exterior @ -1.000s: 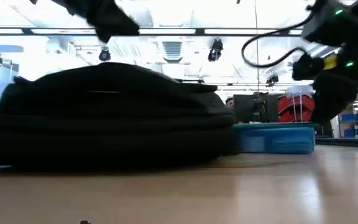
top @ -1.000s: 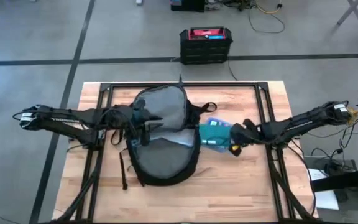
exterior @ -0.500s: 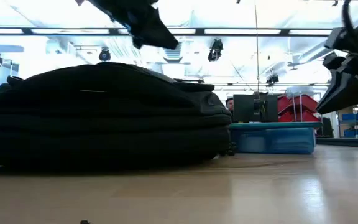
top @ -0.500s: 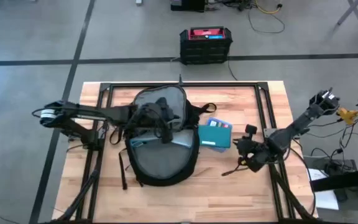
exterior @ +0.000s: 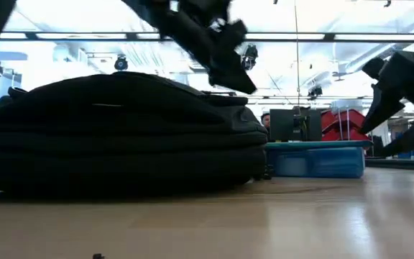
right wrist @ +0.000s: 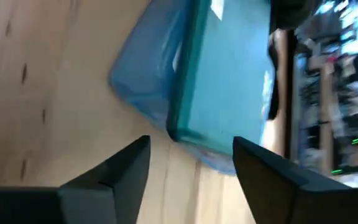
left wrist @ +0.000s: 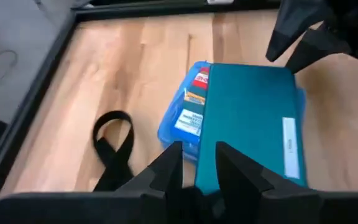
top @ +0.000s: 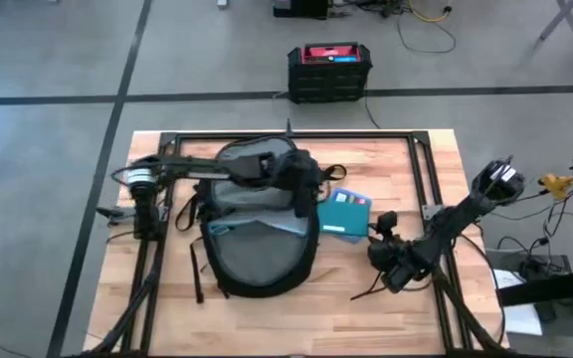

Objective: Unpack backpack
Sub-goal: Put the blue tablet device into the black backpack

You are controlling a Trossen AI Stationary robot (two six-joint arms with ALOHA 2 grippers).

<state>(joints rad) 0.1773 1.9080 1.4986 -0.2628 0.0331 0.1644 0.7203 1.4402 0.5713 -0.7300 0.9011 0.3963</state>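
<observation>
1. Backpack [top: 257, 234] lying flat on the counter [top: 386, 308], left of centre, grey lining showing through the open mouth; loose black straps trailing over the wood beside it.
2. Probably soft and floppy: fabric likely to sag and fold under a pinch, not lift as one piece. Looks light for its bulk, though whatever remains inside cannot be seen.
3. Best holds, at a guess: the stiffer rim of the opening or a strap; smooth lining likely to slip between fingers.
4. Left end effector [top: 301, 177] hovering above the upper right edge of the bag, pointed toward the teal box [left wrist: 247, 121]; fingers nearly together, a narrow gap between them, nothing held.
5. Teal box resting on the counter just beside the bag's right side, atop a blue packet [left wrist: 182, 121]; rigid, flat-sided, easy to pinch across its edges.
6. Right end effector [top: 391, 264] spread wide and empty, near the box, not touching it.
</observation>
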